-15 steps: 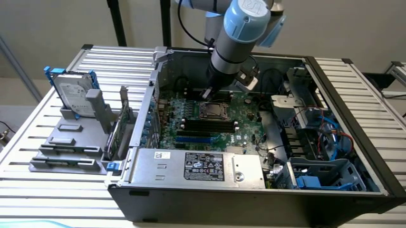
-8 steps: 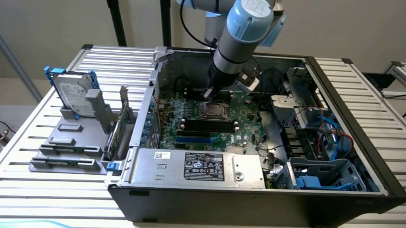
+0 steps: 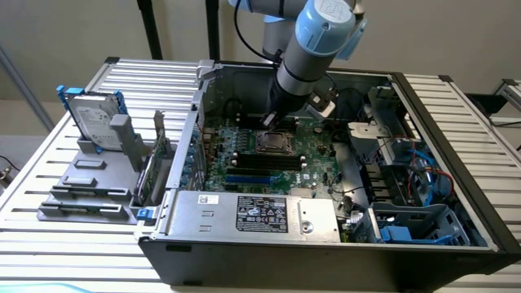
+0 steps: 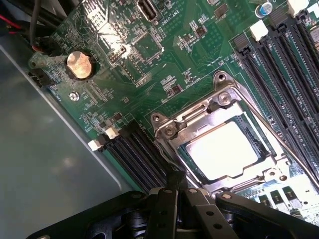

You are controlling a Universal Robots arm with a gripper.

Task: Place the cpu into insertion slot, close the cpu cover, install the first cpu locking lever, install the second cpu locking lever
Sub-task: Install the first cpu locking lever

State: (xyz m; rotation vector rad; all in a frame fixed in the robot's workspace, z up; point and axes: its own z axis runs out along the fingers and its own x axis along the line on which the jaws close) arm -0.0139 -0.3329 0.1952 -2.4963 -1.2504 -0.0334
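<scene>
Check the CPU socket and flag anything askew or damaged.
Nothing stands out. The cpu sits square inside the cpu cover, which lies flat around it, and the green board shows no visible damage.

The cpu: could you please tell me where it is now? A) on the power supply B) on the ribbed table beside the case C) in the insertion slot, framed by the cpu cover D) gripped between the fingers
C: the cpu lies flat in the insertion slot, its bright top showing through the cut-out of the cpu cover.
</scene>
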